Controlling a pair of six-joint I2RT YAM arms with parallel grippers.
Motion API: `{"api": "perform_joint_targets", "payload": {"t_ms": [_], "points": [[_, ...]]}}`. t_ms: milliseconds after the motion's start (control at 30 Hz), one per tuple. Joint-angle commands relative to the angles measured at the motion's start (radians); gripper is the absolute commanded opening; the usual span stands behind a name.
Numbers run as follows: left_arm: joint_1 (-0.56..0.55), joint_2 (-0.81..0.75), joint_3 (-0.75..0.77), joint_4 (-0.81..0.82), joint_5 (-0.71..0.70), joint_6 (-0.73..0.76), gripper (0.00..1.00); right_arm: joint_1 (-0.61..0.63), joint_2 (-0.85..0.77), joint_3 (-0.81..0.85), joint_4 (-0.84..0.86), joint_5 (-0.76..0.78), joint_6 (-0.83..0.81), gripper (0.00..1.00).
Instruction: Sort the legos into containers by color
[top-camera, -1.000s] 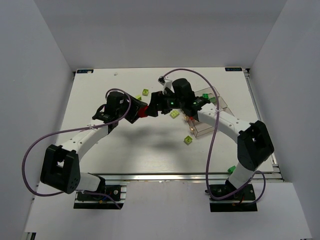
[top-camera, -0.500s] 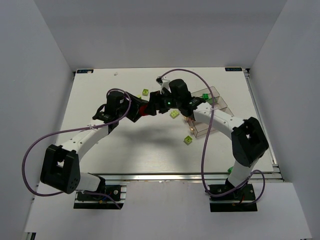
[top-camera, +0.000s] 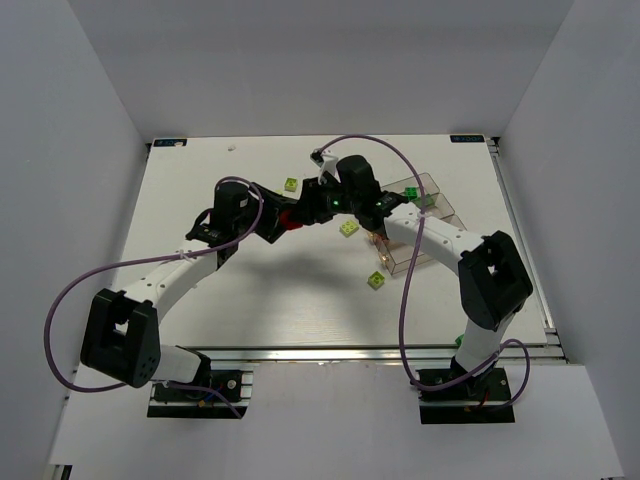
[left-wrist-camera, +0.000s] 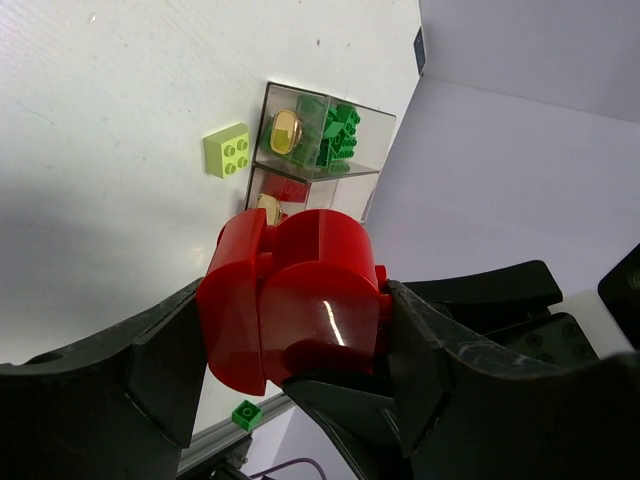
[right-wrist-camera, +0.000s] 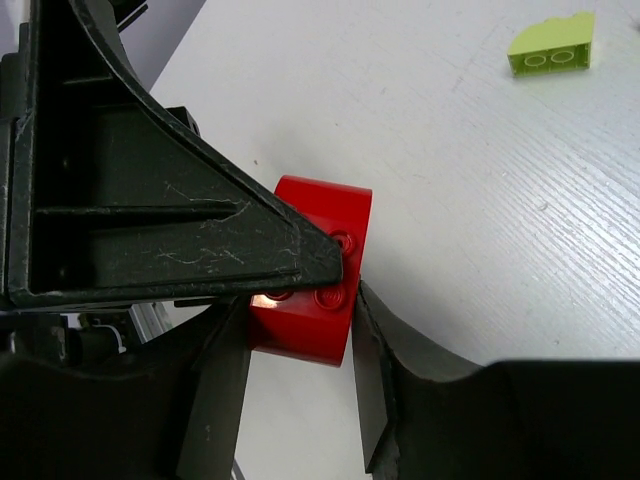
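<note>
Hanging above mid-desk (top-camera: 200, 180), the left pincer (left-wrist-camera: 295, 340) pinches one red rounded brick (left-wrist-camera: 300, 290), curved face toward its camera. The right pincer (right-wrist-camera: 298, 320) grips that brick too. Four lime bricks (top-camera: 348, 228) lie loose nearby. The clear tray (top-camera: 440, 200) to the right holds dark green bricks (left-wrist-camera: 335, 130).

Rounded red lego (left-wrist-camera: 300, 290) gripped aloft; green legos (left-wrist-camera: 335, 135) sit in clear containers (left-wrist-camera: 380, 140).

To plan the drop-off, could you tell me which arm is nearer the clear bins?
Right. The right arm passes over the clear bins; the left arm lies well to their left.
</note>
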Motion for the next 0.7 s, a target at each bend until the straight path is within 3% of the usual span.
{"api": "perform_joint_targets", "payload": {"t_ms": [0, 67, 133, 200, 367, 400, 667], "points": [[-0.006, -0.003, -0.012, 0.024, 0.016, -0.002, 0.28, 0.005, -0.007, 0.023, 0.081, -0.035, 0.008, 0.22], [-0.006, -0.002, -0.012, 0.022, 0.013, -0.002, 0.44, 0.002, -0.006, 0.023, 0.079, -0.036, 0.011, 0.08], [-0.006, -0.008, -0.008, 0.018, 0.009, 0.005, 0.57, -0.001, -0.006, 0.02, 0.079, -0.052, 0.012, 0.0], [-0.006, -0.012, -0.003, 0.012, -0.001, 0.014, 0.69, -0.009, -0.01, 0.012, 0.084, -0.064, 0.015, 0.0], [-0.003, -0.034, 0.005, 0.013, -0.042, 0.047, 0.87, -0.038, -0.027, -0.015, 0.089, -0.105, 0.02, 0.0], [0.0, -0.042, 0.006, 0.013, -0.047, 0.051, 0.97, -0.042, -0.03, -0.02, 0.09, -0.113, 0.018, 0.0], [0.04, -0.084, -0.014, 0.041, -0.039, 0.083, 0.98, -0.093, -0.076, -0.099, 0.116, -0.202, 0.002, 0.0]]}}
